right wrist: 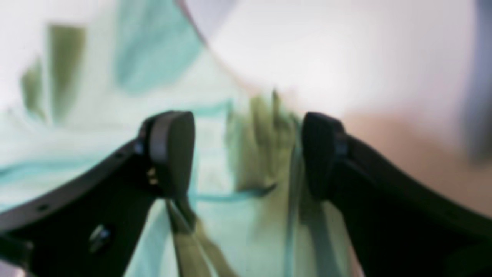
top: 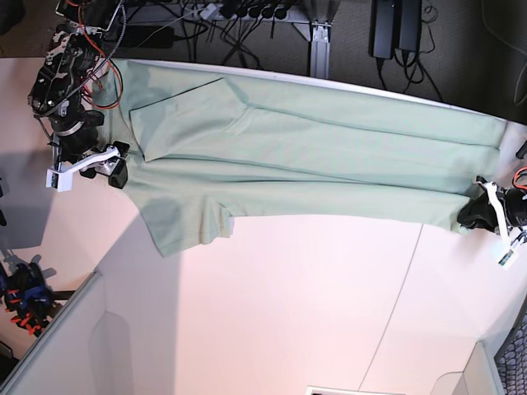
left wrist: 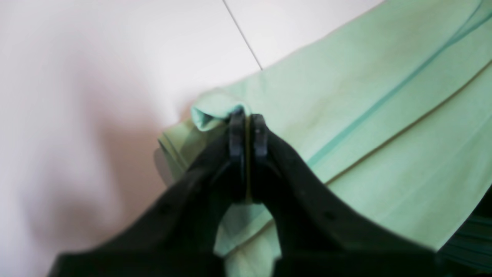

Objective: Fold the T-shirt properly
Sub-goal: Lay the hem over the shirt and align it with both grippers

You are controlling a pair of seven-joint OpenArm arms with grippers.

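The shirt (top: 313, 164) lies stretched out long across the far part of the white table (top: 272, 304), reaching from the left side of the base view almost to the right edge. It is pale mint green and already folded lengthwise, with long creases and layered edges running along it. Near the base view's left end a sleeve (top: 185, 226) sticks out toward the near side, and a folded flap lies on top further back.

At the base view's right end, the left gripper (top: 471, 212) is clenched on the shirt's corner. The left wrist view shows its two black fingers (left wrist: 237, 134) pressed together with a small bunched fold of green cloth (left wrist: 215, 111) pinched at the tips, just above the table. A thin seam (left wrist: 244, 36) in the tabletop runs off behind it.

At the base view's left end, the right gripper (top: 115, 169) sits at the shirt's edge with its jaws spread wide. In the right wrist view, which is blurred, the two black pads (right wrist: 171, 150) stand well apart over rumpled green fabric (right wrist: 250, 154), holding nothing between them.

Dark cables (top: 239, 16) and a metal frame leg (top: 319, 49) lie beyond the table's far edge.
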